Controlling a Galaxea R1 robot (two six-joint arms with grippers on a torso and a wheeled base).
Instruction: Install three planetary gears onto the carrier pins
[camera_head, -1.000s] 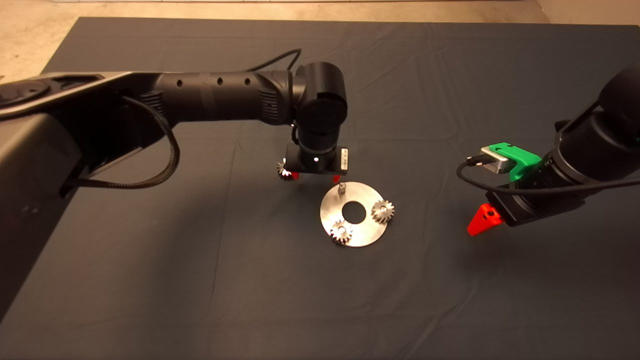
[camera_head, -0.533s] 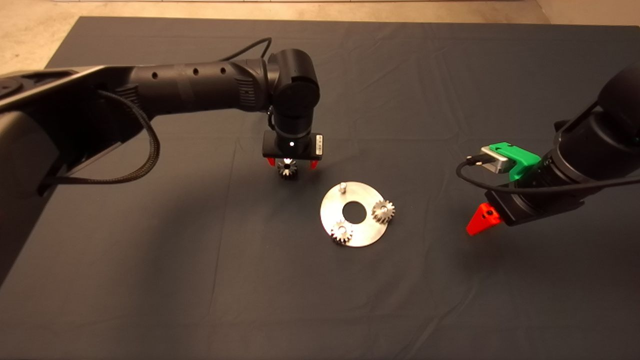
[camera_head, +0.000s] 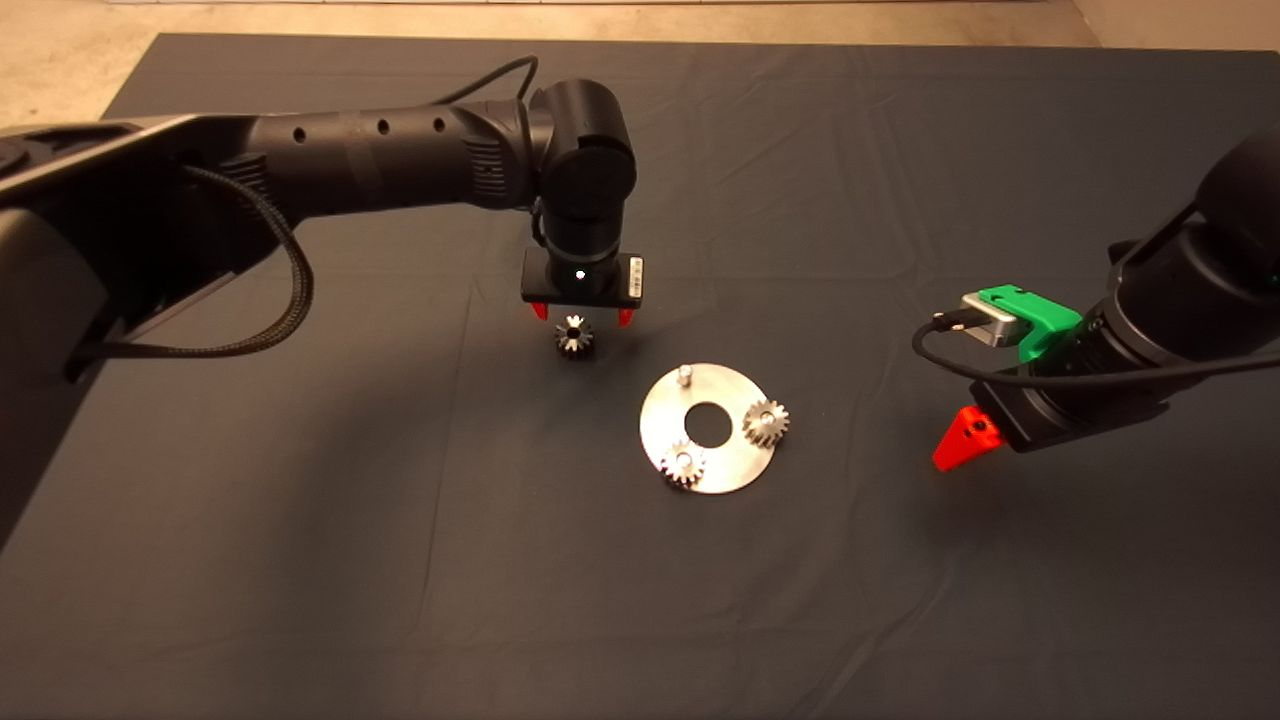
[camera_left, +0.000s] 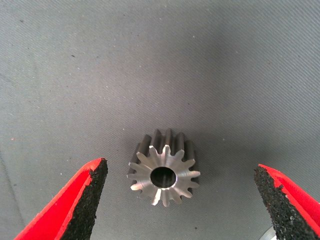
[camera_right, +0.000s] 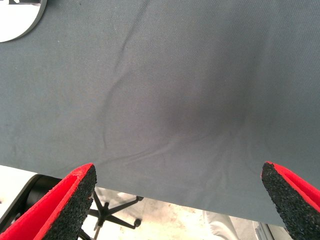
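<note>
A round silver disc (camera_head: 726, 462) lies mid-mat with three pins. Two planetary gears (camera_head: 766, 422) (camera_head: 684, 464) sit on two pins; the third pin (camera_head: 685, 376) at the disc's far side is bare. The third gear (camera_head: 574, 338) stands loose on the mat, left of and beyond the disc. My left gripper (camera_head: 579, 315) hangs open directly above it; in the left wrist view the gear (camera_left: 163, 174) lies between the spread fingers (camera_left: 85, 200), not touched. My right gripper (camera_head: 965, 440) waits open at the mat's right side, holding nothing.
The dark mat (camera_head: 400, 560) has wrinkles. The right wrist view shows the disc's edge (camera_right: 17, 20), the mat's edge, a chair base (camera_right: 112, 212) and a person's leg (camera_right: 227, 230) on the floor beyond.
My left arm has swung left and away from the disc, coming to hang over the loose gear. The gear, disc and right arm have not moved.
</note>
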